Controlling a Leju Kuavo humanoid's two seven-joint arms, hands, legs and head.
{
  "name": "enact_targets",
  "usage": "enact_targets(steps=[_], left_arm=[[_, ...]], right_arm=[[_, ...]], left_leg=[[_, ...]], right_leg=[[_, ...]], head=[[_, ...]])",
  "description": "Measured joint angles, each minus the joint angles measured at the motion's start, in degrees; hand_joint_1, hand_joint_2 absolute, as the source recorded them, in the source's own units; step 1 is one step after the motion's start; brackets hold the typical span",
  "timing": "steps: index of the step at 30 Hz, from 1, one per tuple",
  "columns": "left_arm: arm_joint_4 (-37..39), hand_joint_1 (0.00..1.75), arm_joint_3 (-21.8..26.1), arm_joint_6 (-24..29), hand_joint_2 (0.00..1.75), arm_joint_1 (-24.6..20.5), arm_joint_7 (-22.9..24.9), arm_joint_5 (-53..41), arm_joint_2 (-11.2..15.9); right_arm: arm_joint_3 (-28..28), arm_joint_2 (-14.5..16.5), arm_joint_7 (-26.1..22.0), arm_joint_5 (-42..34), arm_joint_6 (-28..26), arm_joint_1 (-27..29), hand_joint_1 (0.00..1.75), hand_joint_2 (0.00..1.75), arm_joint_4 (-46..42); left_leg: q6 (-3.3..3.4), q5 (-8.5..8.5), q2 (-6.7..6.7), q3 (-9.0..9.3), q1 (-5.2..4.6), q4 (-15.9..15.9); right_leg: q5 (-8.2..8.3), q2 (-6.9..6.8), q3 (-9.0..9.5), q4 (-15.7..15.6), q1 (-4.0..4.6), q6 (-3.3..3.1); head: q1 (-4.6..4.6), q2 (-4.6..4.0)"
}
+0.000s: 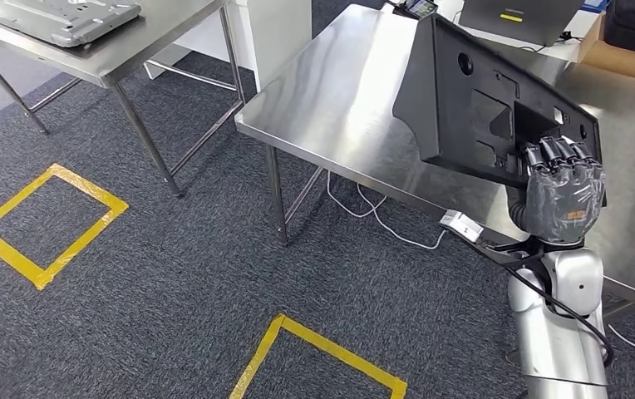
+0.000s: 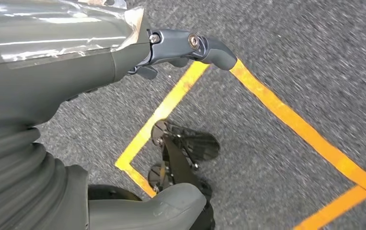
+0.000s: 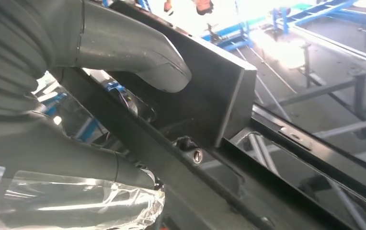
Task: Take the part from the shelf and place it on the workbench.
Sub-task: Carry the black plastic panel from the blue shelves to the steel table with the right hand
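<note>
The part point(image 1: 472, 100) is a large black flat panel with holes and recesses, held tilted on edge above the steel workbench point(image 1: 339, 91). My right hand point(image 1: 563, 187) grips its lower right edge, fingers curled over the rim. In the right wrist view the thumb point(image 3: 138, 52) presses on the panel's face point(image 3: 210, 91). My left hand point(image 2: 51, 81) hangs over the carpet and holds nothing, with its fingers apart.
A second steel table point(image 1: 131, 50) at the back left carries a grey metal plate point(image 1: 56, 17). A laptop point(image 1: 518, 17) and a cardboard box point(image 1: 622, 54) sit at the workbench's far side. Yellow tape squares point(image 1: 48, 220) mark the carpet. A white cable point(image 1: 381, 220) hangs under the bench.
</note>
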Motion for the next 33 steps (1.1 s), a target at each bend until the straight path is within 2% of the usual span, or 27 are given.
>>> enact_targets(steps=[3, 4, 5, 7, 8, 9, 10, 11, 12, 13, 14, 16, 19, 20, 22, 23, 24, 25, 26, 27, 28, 29, 30, 32, 33], left_arm=[[-0.01, 0.0, 0.0, -0.08, 1.75, -0.01, -0.01, -0.04, 0.08], [-0.01, 0.0, 0.0, -0.12, 1.75, -0.03, -0.01, -0.1, 0.1], [-0.01, 0.0, 0.0, -0.17, 1.75, -0.05, -0.02, -0.18, 0.13], [0.0, 0.0, 0.0, -0.29, 1.75, -0.02, -0.01, -0.35, 0.11], [0.0, 0.0, 0.0, -0.34, 1.75, 0.01, -0.01, -0.39, 0.11], [0.0, 0.0, 0.0, -0.38, 1.75, 0.03, 0.02, -0.42, 0.11], [0.0, 0.0, 0.0, -0.42, 1.75, 0.05, 0.04, -0.45, 0.11], [0.0, 0.0, 0.0, -0.44, 1.75, 0.05, 0.06, -0.46, 0.12], [0.0, 0.0, 0.0, -0.44, 1.75, 0.04, 0.08, -0.49, 0.14], [0.0, 0.0, -0.01, -0.47, 1.75, 0.01, 0.09, -0.51, 0.22], [0.01, 0.0, -0.02, -0.52, 1.75, -0.02, 0.1, -0.53, 0.3], [0.03, 0.0, -0.03, -0.59, 1.75, -0.04, 0.11, -0.57, 0.46], [0.04, 0.0, -0.02, -0.62, 1.75, -0.03, 0.1, -0.6, 0.49], [0.04, 0.0, -0.02, -0.62, 1.75, -0.05, 0.1, -0.6, 0.49], [0.05, 0.0, -0.02, -0.63, 1.75, -0.05, 0.1, -0.6, 0.48], [0.05, 0.0, -0.02, -0.63, 1.75, -0.06, 0.11, -0.61, 0.48], [0.06, 0.0, -0.02, -0.64, 1.75, -0.05, 0.11, -0.63, 0.48], [0.07, 0.0, -0.02, -0.66, 1.75, -0.03, 0.11, -0.65, 0.46], [0.08, 0.0, -0.02, -0.67, 1.75, -0.02, 0.11, -0.69, 0.45], [0.1, 0.0, -0.02, -0.69, 1.75, -0.01, 0.11, -0.74, 0.44], [0.11, 0.0, -0.02, -0.7, 1.75, -0.01, 0.11, -0.78, 0.46], [0.11, 0.0, -0.02, -0.7, 1.75, -0.02, 0.1, -0.84, 0.5], [0.11, 0.0, -0.02, -0.7, 1.75, -0.03, 0.1, -0.91, 0.54], [0.11, 0.0, -0.02, -0.69, 1.75, -0.04, 0.09, -1.01, 0.57], [0.1, 0.0, -0.02, -0.68, 1.75, -0.04, 0.09, -1.03, 0.57]], right_arm=[[-0.01, -0.08, 0.03, 0.15, -0.01, 0.14, 1.75, 1.75, -0.15], [-0.02, -0.08, 0.04, 0.22, -0.01, 0.14, 1.75, 1.75, -0.28], [-0.02, -0.07, 0.04, 0.3, -0.02, 0.15, 1.75, 1.75, -0.41], [-0.03, -0.04, 0.08, 0.53, -0.02, 0.24, 1.75, 1.75, -0.56], [-0.03, -0.03, 0.11, 0.64, -0.02, 0.36, 1.75, 1.75, -0.59], [-0.02, -0.02, 0.16, 0.74, -0.02, 0.51, 1.75, 1.75, -0.62], [-0.02, -0.01, 0.2, 0.8, -0.02, 0.65, 1.75, 1.75, -0.66], [-0.02, 0.0, 0.23, 0.83, -0.02, 0.74, 1.75, 1.75, -0.74], [-0.02, 0.01, 0.25, 0.82, -0.02, 0.8, 1.75, 1.75, -0.87], [-0.03, 0.01, 0.27, 0.78, -0.02, 0.82, 1.75, 1.75, -0.99], [-0.03, -0.01, 0.28, 0.7, -0.03, 0.84, 1.75, 1.75, -1.1], [-0.03, -0.06, 0.28, 0.5, -0.06, 1.02, 1.75, 1.75, -1.21], [-0.04, -0.21, 0.25, 0.26, -0.12, 1.26, 1.75, 1.75, -1.59], [-0.05, -0.31, 0.25, 0.2, -0.15, 1.23, 1.75, 1.75, -1.7], [-0.1, -0.5, 0.25, 0.14, -0.21, 1.33, 1.75, 1.75, -1.74], [-0.12, -0.55, 0.25, 0.14, -0.22, 1.51, 1.75, 1.75, -1.74], [-0.14, -0.58, 0.25, 0.14, -0.22, 1.72, 1.75, 1.75, -1.74], [-0.15, -0.58, 0.25, 0.13, -0.22, 1.87, 1.75, 1.75, -1.74], [-0.19, -0.58, 0.25, 0.09, -0.23, 1.96, 1.75, 1.75, -1.75], [-0.27, -0.59, 0.25, 0.04, -0.23, 2.0, 1.75, 1.75, -1.76], [-0.36, -0.58, 0.25, -0.05, -0.24, 2.02, 1.75, 1.75, -1.77], [-0.45, -0.59, 0.24, -0.12, -0.25, 2.08, 1.75, 1.75, -1.81], [-0.52, -0.59, 0.23, -0.17, -0.27, 2.15, 1.75, 1.75, -1.85], [-0.56, -0.6, 0.21, -0.18, -0.31, 2.31, 1.75, 1.75, -1.93], [-0.56, -0.6, 0.22, -0.09, -0.33, 2.3, 1.75, 1.75, -1.93]], left_leg=[[-0.51, -0.69, 0.11, -0.03, 0.21, 0.58], [-0.8, -1.55, 0.13, -0.54, 0.34, 2.0], [-1.14, -2.91, 0.15, -1.71, 0.46, 4.62], [-1.6, -6.07, 0.15, -5.94, 0.62, 12.57], [-1.66, -6.9, 0.15, -8.12, 0.67, 15.94], [-1.57, -6.62, 0.14, -9.53, 0.68, 17.47], [-1.33, -5.23, 0.12, -9.81, 0.66, 16.72], [-0.91, -2.89, 0.07, -8.85, 0.6, 13.66], [-0.3, -0.34, -0.03, -7.14, 0.44, 9.33], [0.33, 1.38, -0.06, -5.42, 0.22, 5.48], [0.85, 2.36, -0.04, -4.15, -0.03, 2.68], [1.43, 2.24, 0.11, -3.36, -0.47, 1.08], [1.91, 2.57, 0.26, -2.18, -0.35, -0.48], [2.03, 2.73, 0.31, -1.61, -0.19, -1.09], [2.24, 2.64, 0.33, -0.98, -0.12, -1.49], [2.26, 2.47, 0.31, -0.86, -0.11, -1.46], [2.22, 2.26, 0.28, -0.71, -0.09, -1.42], [2.1, 2.01, 0.24, -0.53, -0.03, -1.34], [1.87, 1.68, 0.2, -0.3, 0.08, -1.17], [1.54, 1.24, 0.14, -0.09, 0.18, -0.84], [1.11, 0.7, 0.08, 0.03, 0.16, -0.38], [0.71, 0.16, 0.04, 0.06, 0.1, 0.1], [0.38, -0.26, 0.01, 0.02, -0.02, 0.46], [0.04, -0.65, 0.08, 0.01, -0.03, 0.62], [-0.18, -0.83, 0.12, 0.02, 0.12, 0.77]], right_leg=[[-0.21, 0.41, 0.38, 0.02, -0.07, -1.31], [-0.34, 0.46, 0.66, -0.01, -0.18, -1.7], [-0.48, 0.48, 0.97, -0.05, -0.28, -2.09], [-0.82, 0.5, 1.37, -0.04, -0.1, -2.66], [-0.95, 0.54, 1.5, -0.04, 0.02, -2.83], [-1.11, 0.62, 1.65, -0.03, 0.17, -2.95], [-1.27, 0.74, 1.86, -0.04, 0.31, -3.05], [-1.45, 0.88, 2.13, -0.05, 0.45, -3.1], [-1.65, 1.01, 2.43, -0.08, 0.57, -3.1], [-1.84, 1.11, 2.63, -0.1, 0.77, -3.02], [-2.03, 1.21, 2.74, -0.13, 0.84, -2.88], [-2.32, 1.3, 2.78, -0.28, 0.87, -2.4], [-3.03, 0.98, 2.51, 0.54, 0.95, -1.7], [-3.88, 0.82, 1.53, 2.55, 0.98, -1.66], [-6.48, 0.68, -2.58, 9.91, 0.75, -1.72], [-7.48, 0.67, -4.99, 13.7, 0.59, -1.54], [-7.7, 0.67, -6.71, 15.96, 0.42, -1.13], [-6.93, 0.64, -7.31, 15.99, 0.21, -0.49], [-5.22, 0.57, -6.58, 13.52, -0.05, 0.31], [-3.03, 0.36, -4.86, 9.27, -0.36, 1.14], [-1.26, 0.1, -3.1, 5.38, -0.5, 1.62], [-0.07, 0.0, -1.69, 2.37, -0.58, 1.59], [0.4, -0.03, -0.92, 0.84, -0.56, 1.18], [0.24, 0.27, -0.72, 0.64, -0.39, -0.17], [0.18, 0.34, -0.62, 0.62, -0.43, -0.65]], head=[[-0.07, 0.0], [-0.14, 0.0], [-0.2, 0.0], [-0.32, 0.0], [-0.32, 0.0], [-0.32, 0.0], [-0.32, 0.0], [-0.32, 0.0], [-0.32, 0.0], [-0.27, 0.0], [-0.25, 0.0], [-0.25, 0.0], [-0.23, 0.0], [-0.15, 0.0], [-0.08, 0.0], [-0.06, 0.0], [-0.06, 0.0], [-0.06, 0.0], [-0.05, 0.0], [-0.02, 0.0], [0.09, 0.0], [0.19, 0.0], [0.21, 0.0], [0.15, 0.0], [0.09, 0.0]])
